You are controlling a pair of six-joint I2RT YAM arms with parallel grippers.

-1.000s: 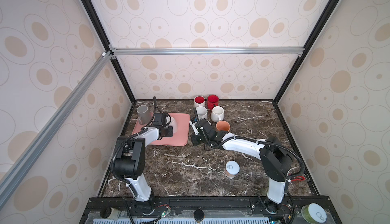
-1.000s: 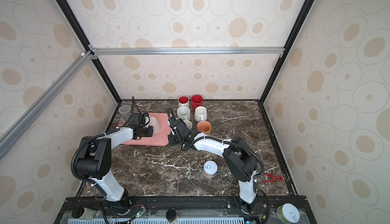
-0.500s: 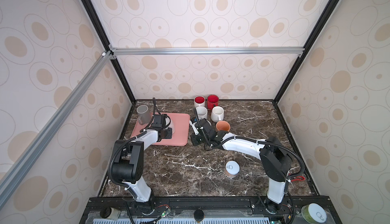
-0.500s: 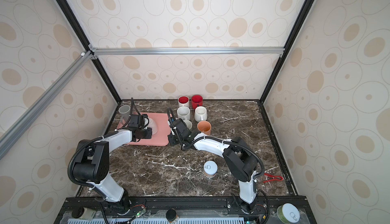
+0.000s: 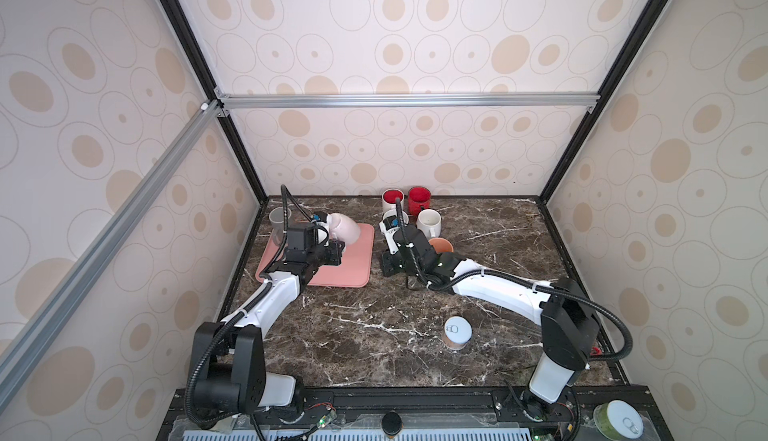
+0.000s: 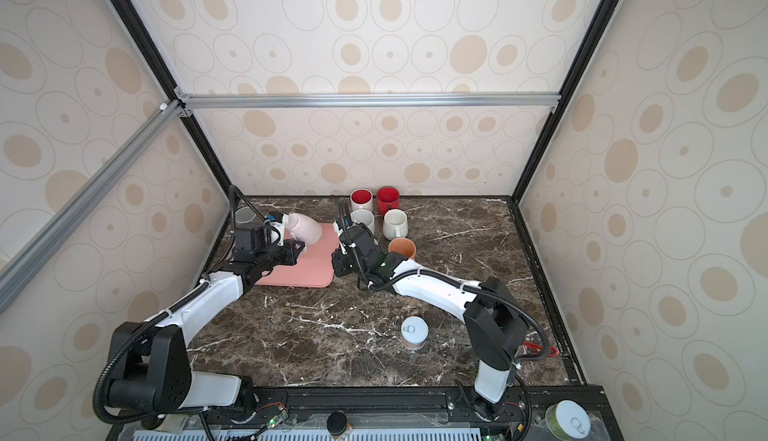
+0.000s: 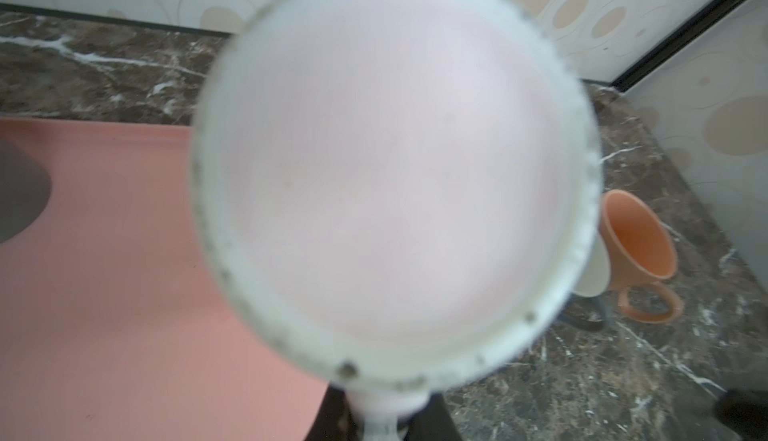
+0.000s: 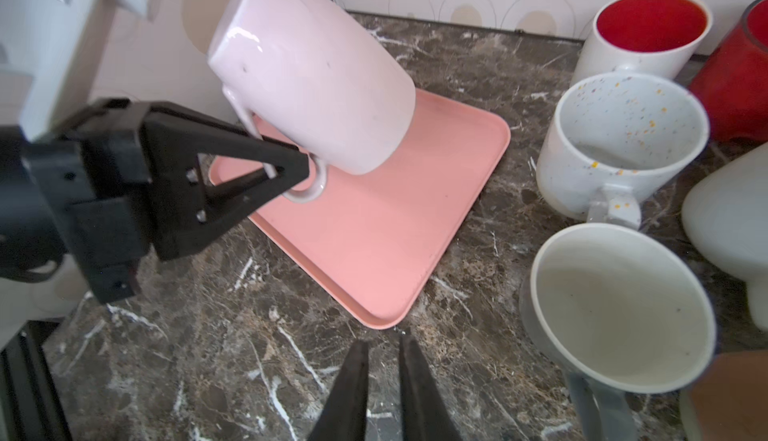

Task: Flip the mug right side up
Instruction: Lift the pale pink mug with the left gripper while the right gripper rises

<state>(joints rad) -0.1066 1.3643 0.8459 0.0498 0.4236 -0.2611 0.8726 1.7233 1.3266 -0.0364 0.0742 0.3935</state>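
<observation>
- Top views, left arm: base at the desk's (image 5: 374,335) front left. The white forearm runs forward to the pink tray (image 5: 353,270), with the wrist level over the tray's near-left part. The left pincer (image 5: 336,250) is clamped on the handle of the pink mug (image 5: 345,229).
- Top views, pink mug: raised above the back of the tray and tilted, neither upright nor fully inverted.
- Top views, right arm: base at the front right. The forearm lies low, reaching left and back across the desk. The right pincer (image 5: 387,268) is over bare marble, just beside the tray's right edge.
- Top views, other stock: at the back stand a white mug with red inside (image 5: 392,199), a red mug (image 5: 419,200), a cream mug (image 5: 429,222) and an orange mug (image 5: 441,245). A grey cup (image 5: 279,218) stands at the back left. A tin with a pull-tab lid (image 5: 457,332) stands at the front, well apart from the rest.
- Left wrist view: the pink mug's base fills the frame, blurred, with a pale speckled foot ring round a pink centre. The tray and the orange mug show behind it.
- Right wrist view: the left pincer's black triangular finger (image 8: 286,164) is closed on the handle loop. The mug's mouth slants down toward the tray, clear of it. The right pincer's tips stand a narrow gap apart with nothing between them, above the desk near the tray's corner. A speckled mug (image 8: 623,144) stands upright beside the tray.
- Markings: a white module on the right arm (image 5: 390,223) carries a blue mark, too small to read.
</observation>
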